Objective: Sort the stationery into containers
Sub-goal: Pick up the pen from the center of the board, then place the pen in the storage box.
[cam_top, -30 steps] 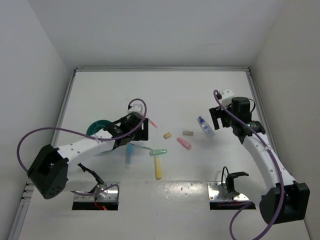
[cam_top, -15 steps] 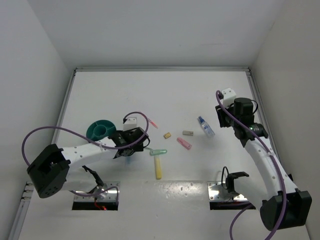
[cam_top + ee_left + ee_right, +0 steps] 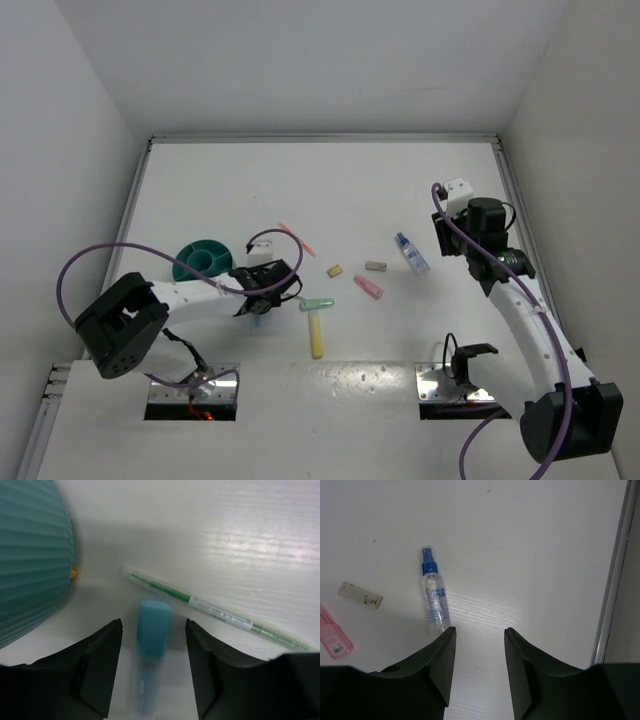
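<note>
In the left wrist view my left gripper is open, low over the table, with the light-blue marker lying between its jaws, not gripped. A thin green pen lies just beyond it, and the round teal cup is to the left. In the top view the left gripper is just right of the cup. My right gripper is open and empty above the table, right of the clear blue-capped bottle. It also shows in the top view.
A tan eraser and a pink marker lie left of the bottle. In the top view a second eraser, a yellow marker, a green-capped item and a pink-red pen lie mid-table. Walls enclose three sides.
My left gripper has moved toward the near edge and down, from beside the cup to straddling the light-blue marker. The right gripper has hardly moved.
</note>
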### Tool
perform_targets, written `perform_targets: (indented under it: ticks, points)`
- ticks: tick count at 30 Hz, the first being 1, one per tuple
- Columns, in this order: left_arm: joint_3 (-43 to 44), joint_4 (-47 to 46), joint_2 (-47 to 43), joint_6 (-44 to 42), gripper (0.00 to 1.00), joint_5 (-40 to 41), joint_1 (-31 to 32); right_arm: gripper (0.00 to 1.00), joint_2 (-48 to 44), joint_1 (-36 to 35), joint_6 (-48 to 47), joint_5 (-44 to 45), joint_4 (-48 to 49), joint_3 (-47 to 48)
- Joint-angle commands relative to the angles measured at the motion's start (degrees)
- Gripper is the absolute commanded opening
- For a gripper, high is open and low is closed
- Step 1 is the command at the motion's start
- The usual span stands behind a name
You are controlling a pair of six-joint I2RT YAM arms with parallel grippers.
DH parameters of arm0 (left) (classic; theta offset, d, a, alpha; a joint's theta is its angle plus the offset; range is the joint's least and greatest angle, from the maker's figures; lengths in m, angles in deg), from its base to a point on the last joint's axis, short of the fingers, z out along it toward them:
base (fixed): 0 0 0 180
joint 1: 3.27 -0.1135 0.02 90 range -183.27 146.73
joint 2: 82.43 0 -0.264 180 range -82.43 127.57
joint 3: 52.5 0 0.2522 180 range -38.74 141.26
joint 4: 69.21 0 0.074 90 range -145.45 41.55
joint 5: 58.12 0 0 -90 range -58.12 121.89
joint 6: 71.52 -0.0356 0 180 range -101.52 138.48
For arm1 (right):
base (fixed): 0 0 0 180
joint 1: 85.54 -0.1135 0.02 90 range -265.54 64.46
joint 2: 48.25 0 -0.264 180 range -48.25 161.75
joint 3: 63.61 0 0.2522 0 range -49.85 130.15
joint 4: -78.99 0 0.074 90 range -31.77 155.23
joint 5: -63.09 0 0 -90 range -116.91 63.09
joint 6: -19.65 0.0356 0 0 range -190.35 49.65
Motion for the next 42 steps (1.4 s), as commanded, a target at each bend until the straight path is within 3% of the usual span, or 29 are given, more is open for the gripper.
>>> perform_targets:
  ticks: [1,10,15,18,20,21,22,23,24,29,33,42]
  points:
    - [-1.13,-3.53,1.15,-1.01,0.55,-1.18,-1.56,0.44,-1.41,-0.11,-0.45,0.53,2.20,0.10]
    - [-1.65,-4.76,-1.64,-2.07,0.30,-5.30,-2.26,0.44,-1.41,-0.11,0.08,1.06,2.20,0.10]
    - [5.26,0.40,-11.29,-2.07,0.20,-6.90,0.63,0.44,-1.41,-0.11,0.08,1.06,2.20,0.10]
    - [9.51,4.81,-16.59,-2.60,0.16,-3.03,0.64,0.41,-1.41,-0.11,0.08,1.06,2.20,0.10]
    - [12.84,6.48,-21.41,-2.60,0.14,1.85,-0.93,0.33,-1.41,-0.11,0.08,1.06,2.20,0.10]
    - [13.63,8.05,-22.91,-3.21,0.12,3.98,-1.81,0.15,-1.41,-0.11,0.08,0.54,2.20,0.10]
    - [14.94,8.85,-24.05,-3.22,0.09,6.35,-2.61,0.07,-1.41,-0.11,0.08,0.53,2.20,0.10]
    - [14.96,9.38,-26.50,-3.22,0.00,11.59,-3.40,0.02,-1.41,-0.11,0.08,0.53,2.20,0.10]
    - [15.48,9.39,-27.74,-3.22,0.00,14.60,-4.54,0.00,-1.41,-0.11,0.08,0.53,2.20,0.10]
    - [14.17,9.91,-31.36,0.64,0.00,37.85,-5.16,0.00,-1.94,-0.11,0.08,-0.88,2.20,0.10]
    - [15.38,9.91,-27.33,2.06,0.00,49.93,-6.56,0.00,-1.94,-0.11,0.08,-1.40,2.20,0.10]
    - [17.24,10.44,-15.20,3.11,0.00,54.09,-12.89,0.00,-2.47,-0.11,0.08,-1.93,1.67,0.10]
